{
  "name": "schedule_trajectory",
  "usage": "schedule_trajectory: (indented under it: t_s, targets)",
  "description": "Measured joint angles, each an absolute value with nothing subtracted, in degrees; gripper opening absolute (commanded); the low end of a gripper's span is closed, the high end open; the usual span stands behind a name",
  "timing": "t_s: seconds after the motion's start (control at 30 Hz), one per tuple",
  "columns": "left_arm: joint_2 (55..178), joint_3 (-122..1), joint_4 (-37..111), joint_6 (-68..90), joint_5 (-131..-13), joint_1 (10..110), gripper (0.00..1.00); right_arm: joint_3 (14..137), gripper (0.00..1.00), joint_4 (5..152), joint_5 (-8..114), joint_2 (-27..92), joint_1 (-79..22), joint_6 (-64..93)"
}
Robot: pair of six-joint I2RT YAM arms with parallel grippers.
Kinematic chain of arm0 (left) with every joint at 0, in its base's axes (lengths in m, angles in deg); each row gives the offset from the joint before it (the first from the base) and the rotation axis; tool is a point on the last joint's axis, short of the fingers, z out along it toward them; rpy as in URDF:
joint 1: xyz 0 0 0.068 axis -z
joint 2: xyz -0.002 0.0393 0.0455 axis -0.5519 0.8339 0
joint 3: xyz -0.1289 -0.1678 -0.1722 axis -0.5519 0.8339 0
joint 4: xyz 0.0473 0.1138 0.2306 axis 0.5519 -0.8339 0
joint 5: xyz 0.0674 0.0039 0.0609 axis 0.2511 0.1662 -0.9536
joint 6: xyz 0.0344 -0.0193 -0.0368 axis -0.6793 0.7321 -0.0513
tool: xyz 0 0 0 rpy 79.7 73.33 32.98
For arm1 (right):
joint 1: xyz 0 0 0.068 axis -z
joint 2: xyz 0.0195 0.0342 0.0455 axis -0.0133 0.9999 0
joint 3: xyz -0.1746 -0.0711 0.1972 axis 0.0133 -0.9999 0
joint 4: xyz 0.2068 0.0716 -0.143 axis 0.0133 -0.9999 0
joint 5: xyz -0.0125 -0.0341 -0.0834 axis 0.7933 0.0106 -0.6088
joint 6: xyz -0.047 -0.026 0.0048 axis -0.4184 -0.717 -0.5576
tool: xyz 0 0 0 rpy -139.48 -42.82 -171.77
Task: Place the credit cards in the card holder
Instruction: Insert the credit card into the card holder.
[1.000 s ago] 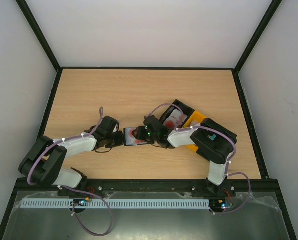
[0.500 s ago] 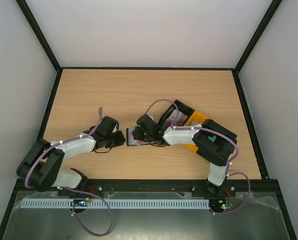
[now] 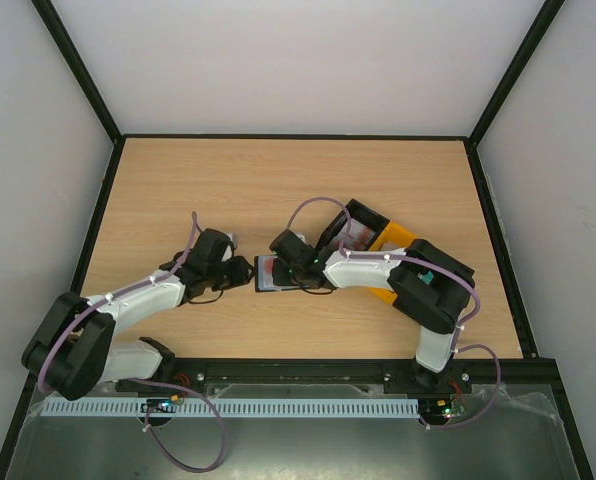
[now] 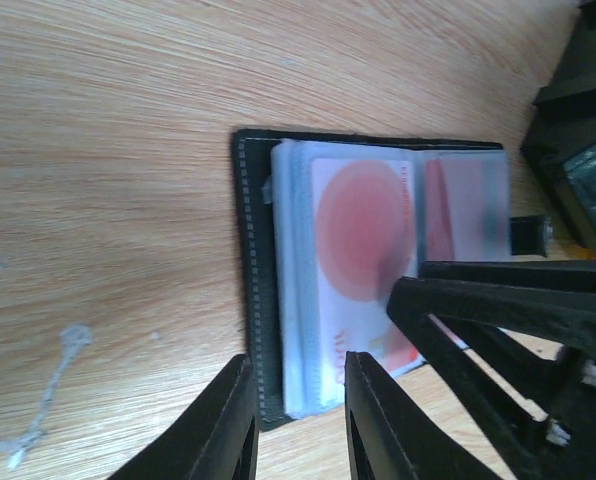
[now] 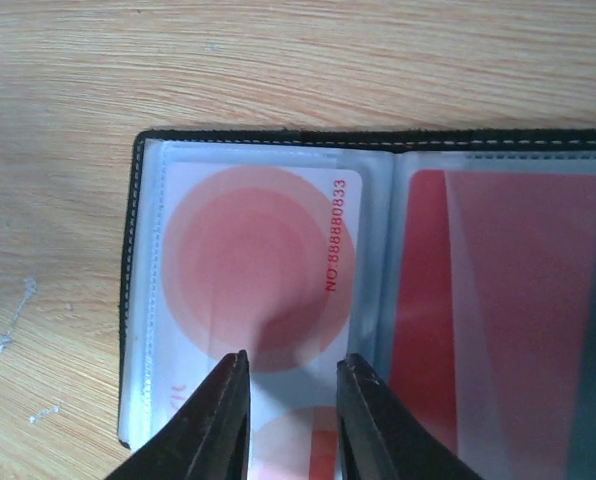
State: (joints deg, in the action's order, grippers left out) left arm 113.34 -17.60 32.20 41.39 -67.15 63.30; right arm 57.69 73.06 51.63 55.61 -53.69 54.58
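Card holder [image 4: 250, 250] lies open beneath both grippers. The right gripper [image 5: 290, 420] stands over a red-and-white credit card [image 5: 258, 260] in the left clear sleeve, jaws narrowly parted and holding nothing. The left gripper [image 4: 298, 420], also slightly parted, straddles the holder's stitched black edge; contact cannot be told. The holder rests on the wooden table [image 3: 178, 190], near the joined black and yellow bins [image 3: 390, 240].

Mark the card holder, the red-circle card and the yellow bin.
card holder [image 4: 246, 250]: left wrist view, stitched black edge.
card [image 5: 248, 260]: right wrist view, red circle.
yellow bin [image 3: 396, 240]: top view, yellow wall.
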Motion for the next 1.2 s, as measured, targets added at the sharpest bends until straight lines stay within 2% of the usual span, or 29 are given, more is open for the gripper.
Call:
schedule_trajectory:
  t_s: [0.2, 0.5, 0.9, 1.2]
  targets:
    - [113.7, -17.6, 35.6, 42.3, -63.4, 63.3, 0.26, 58.6, 0.10, 70.6, 50.7, 55.6, -53.9, 54.1]
    - [116.6, -16.8, 39.4, 43.2, -59.0, 63.3, 0.31, 58.6, 0.03, 68.8, 49.8, 55.8, -54.0, 54.1]
    - [120.6, -15.7, 42.9, 43.6, -55.5, 63.3, 0.29, 58.6, 0.02, 68.8, 48.9, 56.3, -54.0, 54.4]
    - [121.2, -15.7, 44.2, 43.7, -55.3, 63.3, 0.31, 58.3, 0.02, 69.7, 48.6, 56.5, -54.0, 54.8]
